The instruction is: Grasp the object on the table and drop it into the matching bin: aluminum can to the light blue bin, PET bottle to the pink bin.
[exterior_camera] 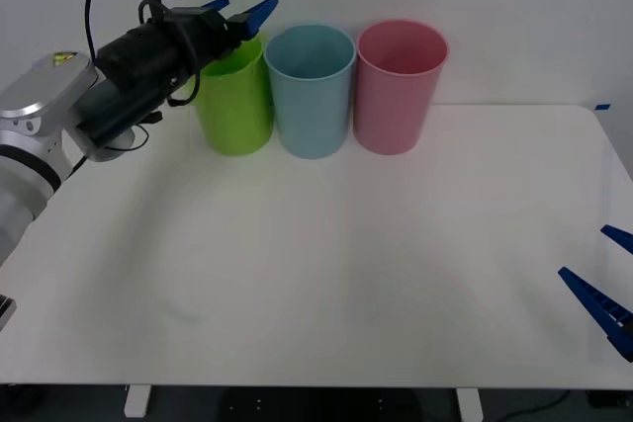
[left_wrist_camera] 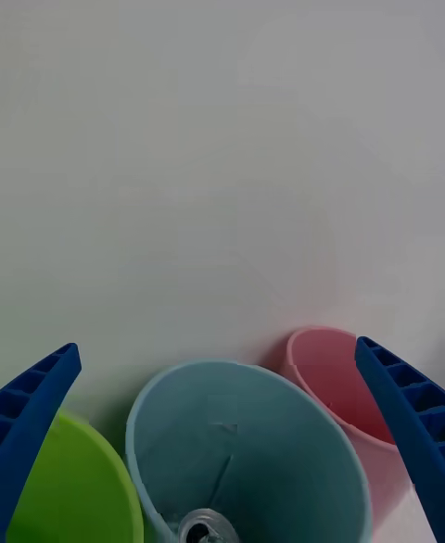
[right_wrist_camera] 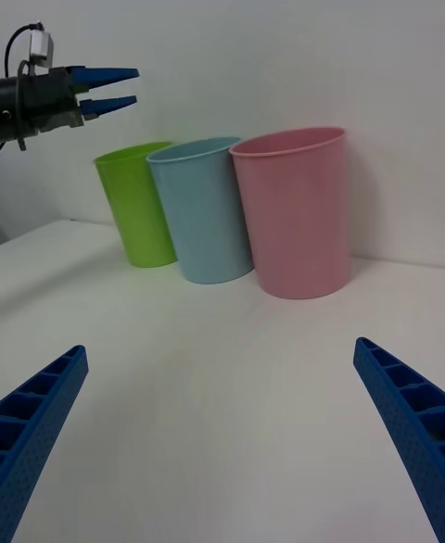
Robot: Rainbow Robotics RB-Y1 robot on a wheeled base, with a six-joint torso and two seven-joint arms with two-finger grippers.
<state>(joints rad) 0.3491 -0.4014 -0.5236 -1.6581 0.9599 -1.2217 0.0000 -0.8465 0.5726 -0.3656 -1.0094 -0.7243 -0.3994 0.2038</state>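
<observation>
We see our left gripper [exterior_camera: 240,10] raised above the lime green bin [exterior_camera: 235,101], its jaws released and holding nothing. Next to that bin stands the light blue bin [exterior_camera: 311,96], and in the left wrist view the aluminum can [left_wrist_camera: 204,528] lies at its bottom, silver top showing. The pink bin [exterior_camera: 396,91] follows, just beside the blue one. At the desk's [exterior_camera: 326,274] right edge, our right gripper [exterior_camera: 605,279] waits low with jaws released.

Three bins [exterior_camera: 310,91] packed rim to rim along far edge, white table [exterior_camera: 326,264] open in front
</observation>
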